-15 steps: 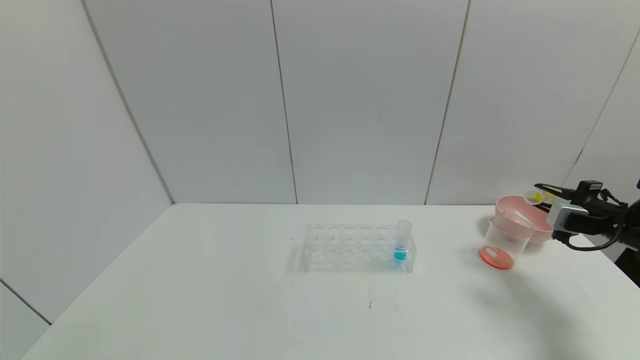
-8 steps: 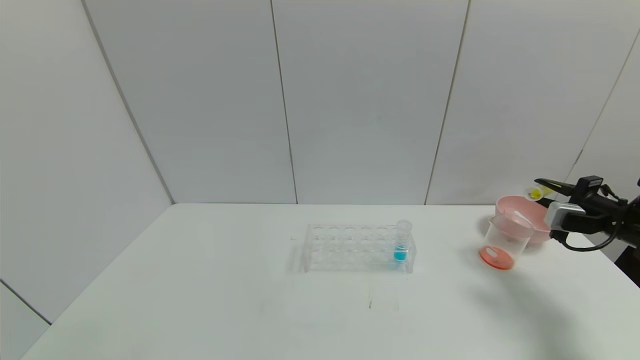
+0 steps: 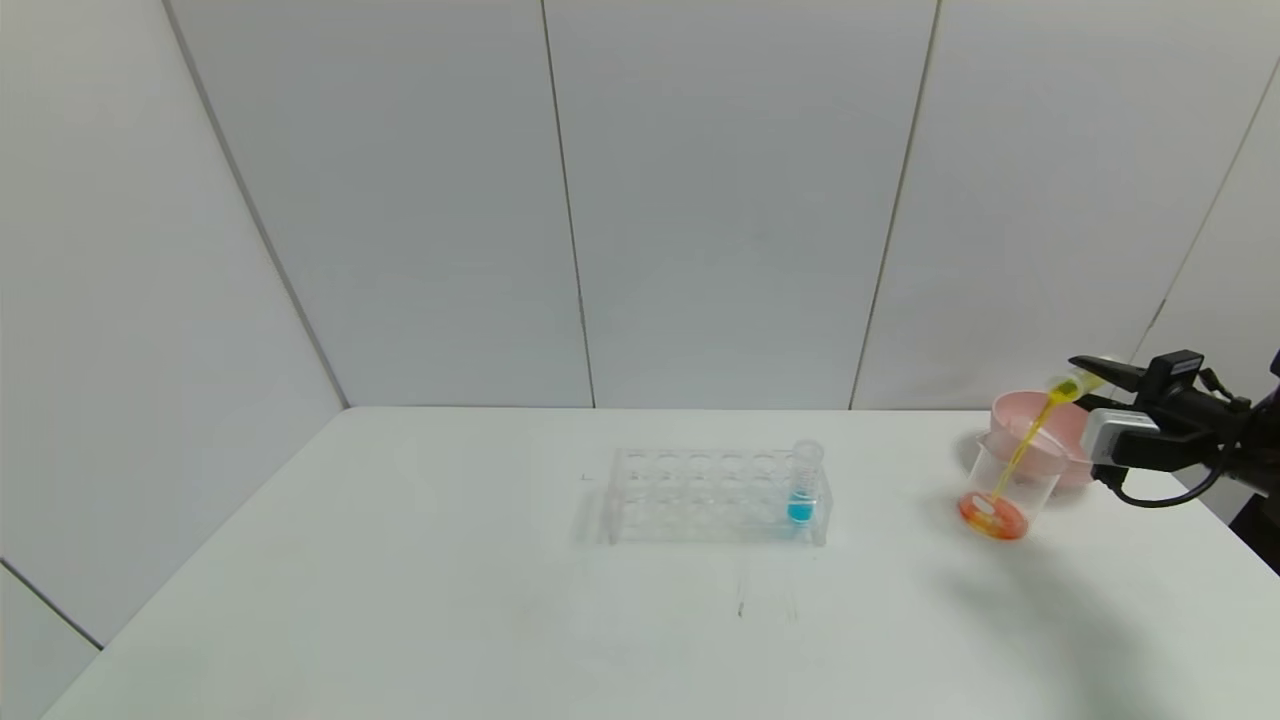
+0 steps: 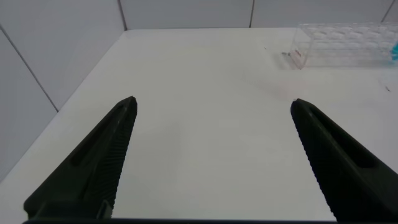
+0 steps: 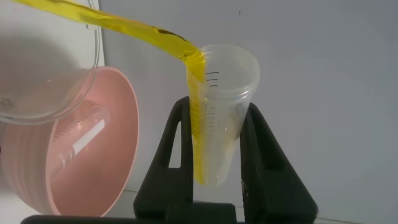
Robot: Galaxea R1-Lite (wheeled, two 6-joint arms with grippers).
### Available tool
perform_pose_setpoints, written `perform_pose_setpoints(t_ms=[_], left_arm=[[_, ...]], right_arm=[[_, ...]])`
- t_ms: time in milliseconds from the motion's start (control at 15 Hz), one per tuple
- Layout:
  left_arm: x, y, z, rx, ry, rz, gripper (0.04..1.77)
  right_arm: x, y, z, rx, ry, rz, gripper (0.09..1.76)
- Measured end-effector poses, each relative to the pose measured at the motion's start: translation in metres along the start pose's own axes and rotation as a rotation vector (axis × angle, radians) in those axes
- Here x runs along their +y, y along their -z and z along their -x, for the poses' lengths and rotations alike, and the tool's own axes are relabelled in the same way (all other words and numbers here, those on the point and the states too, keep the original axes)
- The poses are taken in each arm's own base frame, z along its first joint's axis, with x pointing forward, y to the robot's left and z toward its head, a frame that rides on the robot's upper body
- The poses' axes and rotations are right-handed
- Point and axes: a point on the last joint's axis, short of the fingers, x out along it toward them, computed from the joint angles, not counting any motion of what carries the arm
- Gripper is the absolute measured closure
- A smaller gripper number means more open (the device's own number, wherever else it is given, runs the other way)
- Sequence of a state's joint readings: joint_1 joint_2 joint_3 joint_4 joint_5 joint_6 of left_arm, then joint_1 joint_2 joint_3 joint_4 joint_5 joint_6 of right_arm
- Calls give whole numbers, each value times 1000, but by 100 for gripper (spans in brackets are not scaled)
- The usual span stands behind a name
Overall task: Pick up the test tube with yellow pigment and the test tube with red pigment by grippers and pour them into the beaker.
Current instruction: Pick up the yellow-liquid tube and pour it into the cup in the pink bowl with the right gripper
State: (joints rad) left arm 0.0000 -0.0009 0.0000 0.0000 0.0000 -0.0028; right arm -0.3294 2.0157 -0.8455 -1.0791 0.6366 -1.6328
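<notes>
Head view shows the test tube with yellow pigment (image 3: 1066, 386) lying nearly level, mouth aimed left and slightly down over the beaker (image 3: 1008, 483). A yellow stream arcs from its lip into orange-red liquid there. Right gripper (image 3: 1085, 378), reaching in from the table's right edge, pinches the tube. Left gripper (image 4: 211, 155) hovers over the table's left side, jaws spread.

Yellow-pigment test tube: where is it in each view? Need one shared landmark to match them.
Head view: the test tube with yellow pigment is at far right, tipped in the right gripper, its yellow stream falling into the beaker.
Left wrist view: not in it.
Right wrist view: centre of the picture, clamped between the black fingers, stream leaving its mouth.
Shared landmark: the pink bowl beside the beaker.
</notes>
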Motion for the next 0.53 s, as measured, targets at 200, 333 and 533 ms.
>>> perform_pose_setpoints(t_ms=[200,333,533], left_arm=[[0,0,0,0,0,0,5],[0,0,0,0,0,0,5],[0,0,0,0,0,0,5]], right_arm=[[1,0,0,5,-1,4,136],[0,0,0,6,-1,15,136],[0,1,0,7,4,49,136]])
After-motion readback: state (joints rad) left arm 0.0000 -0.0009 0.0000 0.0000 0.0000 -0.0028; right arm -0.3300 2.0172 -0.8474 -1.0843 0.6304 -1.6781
